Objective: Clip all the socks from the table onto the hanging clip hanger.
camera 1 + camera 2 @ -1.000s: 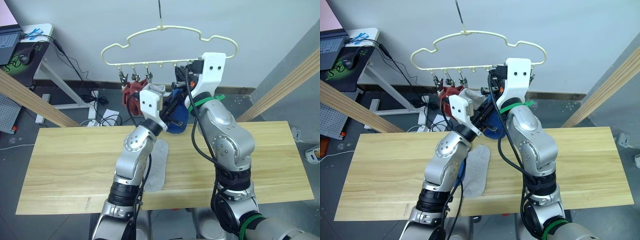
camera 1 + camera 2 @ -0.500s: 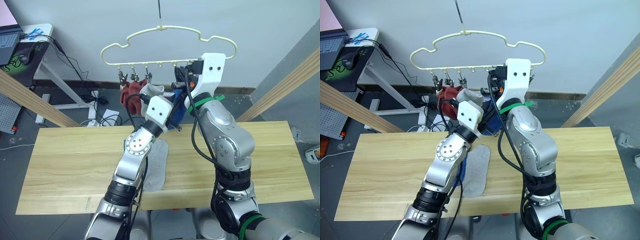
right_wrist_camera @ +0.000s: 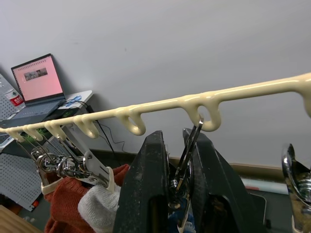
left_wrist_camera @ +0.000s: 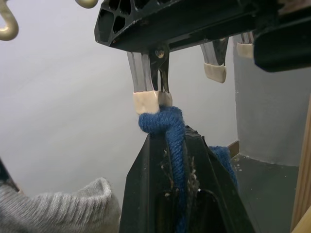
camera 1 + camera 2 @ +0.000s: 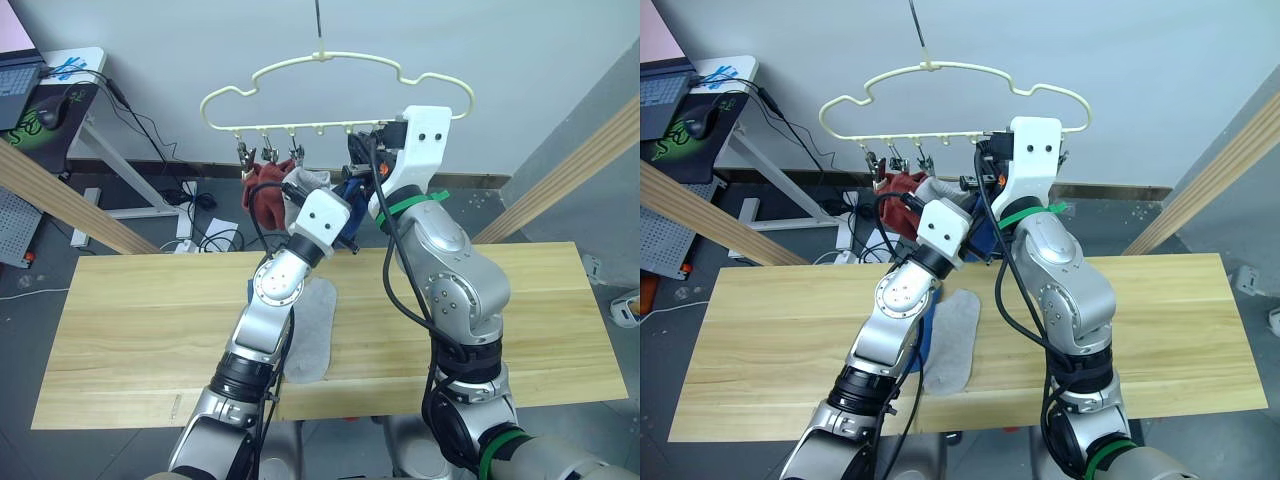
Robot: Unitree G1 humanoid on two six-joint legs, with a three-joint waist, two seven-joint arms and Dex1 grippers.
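Observation:
The pale-yellow clip hanger point(image 5: 240, 92) hangs above the far edge of the table point(image 5: 150, 310). Two rust-red socks point(image 5: 262, 190) and a grey sock point(image 5: 305, 182) hang from its left clips. My left gripper point(image 4: 172, 141) is shut on a blue sock point(image 4: 176, 155), whose cuff touches the pale tips of a metal clip point(image 4: 150, 99). My right gripper point(image 3: 177, 145) is shut on that clip's point(image 3: 190, 141) handles, just under the hanger's wire. A grey sock point(image 5: 312, 330) lies flat on the table, and a blue sock point(image 5: 926, 342) shows beside it under my left arm.
Thick wooden poles slant past the table at the left point(image 5: 60, 195) and right point(image 5: 570, 180). A desk with a laptop point(image 3: 39, 80) stands at the back left, with cables on the floor behind the table.
My left gripper has stayed with the blue sock at the clip. The right gripper has stayed at the clip.

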